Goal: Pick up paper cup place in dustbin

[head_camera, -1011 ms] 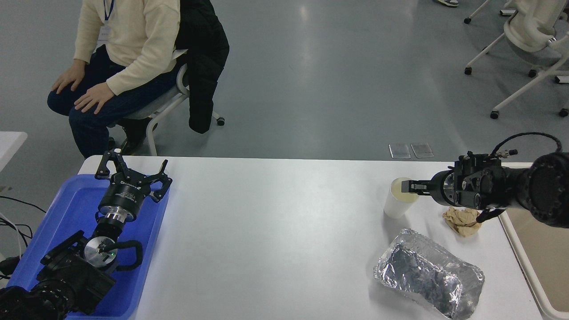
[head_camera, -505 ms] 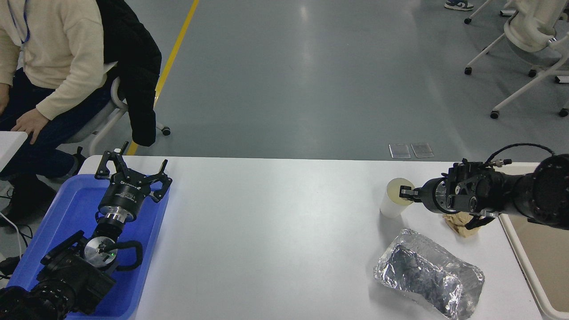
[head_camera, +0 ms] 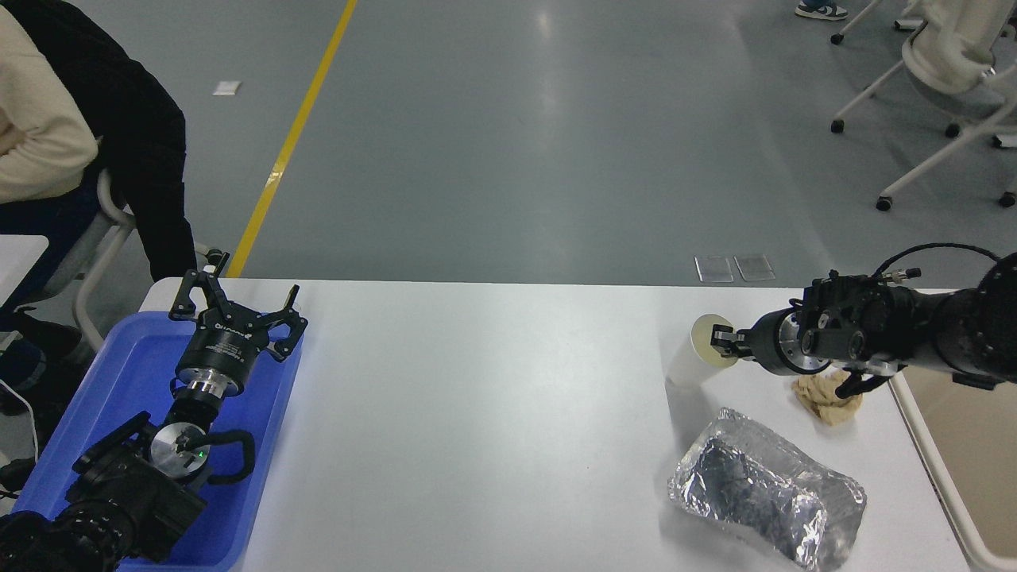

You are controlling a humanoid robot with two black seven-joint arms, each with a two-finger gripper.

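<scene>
Where the right gripper (head_camera: pixel 721 343) reaches in from the right edge of the table, its fingertips are clamped on the rolled rim of the paper cup (head_camera: pixel 693 355), one finger inside the cream mouth and one outside. Tilted by that grip, the cup leans with its mouth turned toward the gripper and its white base pointing away to the left, low over the white table (head_camera: pixel 493 413); whether the base touches the surface cannot be told. Just behind the gripper's wrist and slightly nearer the camera lies a crumpled brown paper ball (head_camera: pixel 826 395) on the table. Nearer the camera again, below the gripper, sits a crinkled silver foil packet (head_camera: pixel 767 486). Behind the arm, at the right edge of the table, stands the dustbin (head_camera: pixel 933 469), its pale rim and tan inside partly in view, well apart from the cup. Far off to the left, the left gripper (head_camera: pixel 238 314) rests parked over a blue plastic tray (head_camera: pixel 131 381), its fingers spread wide and holding nothing. Beyond that corner a person (head_camera: pixel 40 135) in a cream top sits on a chair.
</scene>
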